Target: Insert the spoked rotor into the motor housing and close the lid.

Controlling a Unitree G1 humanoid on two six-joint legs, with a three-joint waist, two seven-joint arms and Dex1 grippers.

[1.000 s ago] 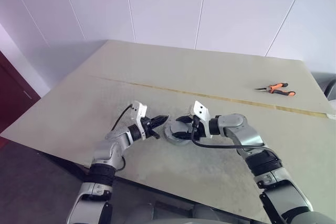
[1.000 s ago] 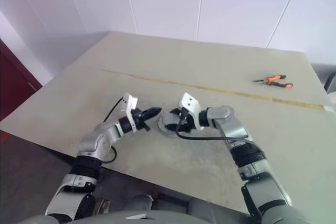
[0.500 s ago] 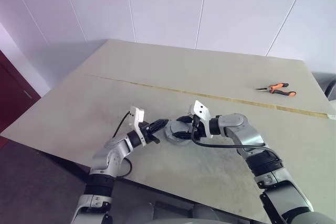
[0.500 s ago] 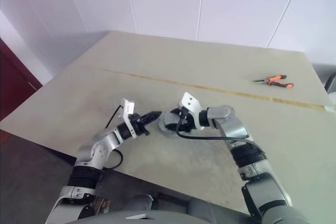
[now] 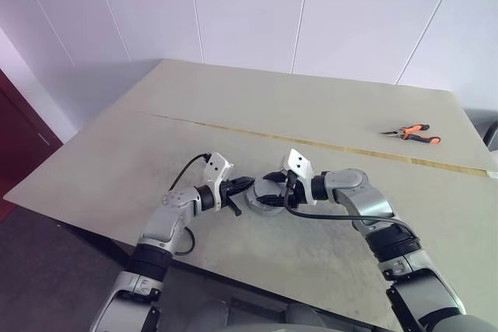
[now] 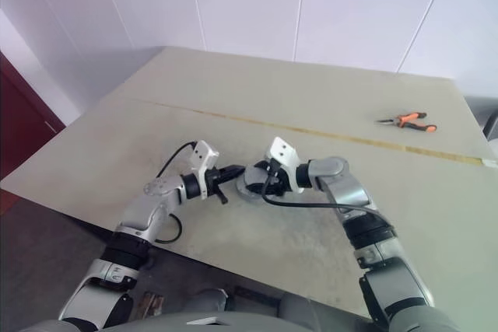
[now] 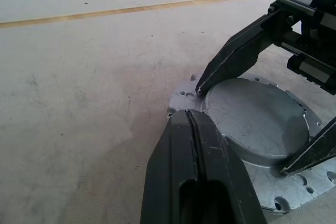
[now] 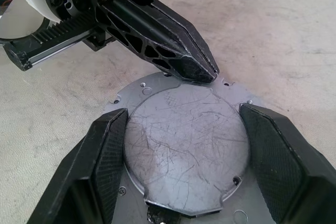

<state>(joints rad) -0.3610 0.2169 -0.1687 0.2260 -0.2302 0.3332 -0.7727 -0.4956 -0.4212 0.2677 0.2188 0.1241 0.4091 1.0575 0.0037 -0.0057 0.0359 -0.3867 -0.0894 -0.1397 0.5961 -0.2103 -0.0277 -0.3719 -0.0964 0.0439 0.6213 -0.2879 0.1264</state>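
We see the round silvery metal motor housing [image 8: 186, 145], closed lid up, on the beige desk [image 5: 311, 114], clamped between the right hand's [image 8: 184, 156] fingers. The left hand [image 7: 191, 124], pressed together, seemingly touches its rim. Orange-handled pliers [image 5: 412, 133] lie well apart.

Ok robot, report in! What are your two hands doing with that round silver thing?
Left gripper shut, tips at round silver motor housing's flange. Right gripper straddling its raised centre. Orange-handled pliers far off, nothing blocking.
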